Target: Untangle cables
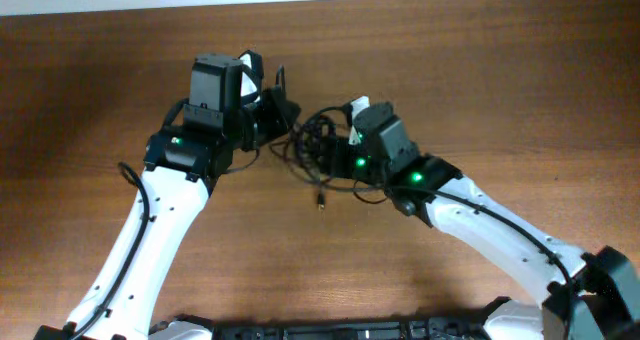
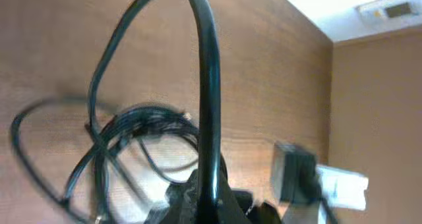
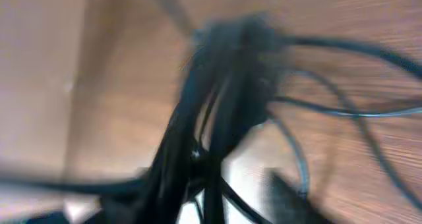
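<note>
While the two white robot arms reached in from the near edge of the brown wooden surface, the thin black bendy cables hung in one messy bunch between them, a little past the middle of the surface. From above, the bunch looked like many small loops piled on each other, and I could not count the cords in it. One loose end with a small gold-tipped plug stuck out on the near side of the bunch and hung in the air above the wood. The left tool, black and boxy, sat right at the left side of the bunch. Its jaws were pressed tight together, and they pinched one cord. In the left wrist view, that cord came up from the dark tip at the bottom and bent over in a tall arch. Behind the arch, the other loops hung in the air above the wood. The right tool, black with small green lights on the arm behind it, pushed into the right side of the same bunch. In the right wrist view, a thick clump of cords filled the middle, very close and very blurry. The jaws could not be made out there, so I cannot tell if the right tool was wide or narrow.
</note>
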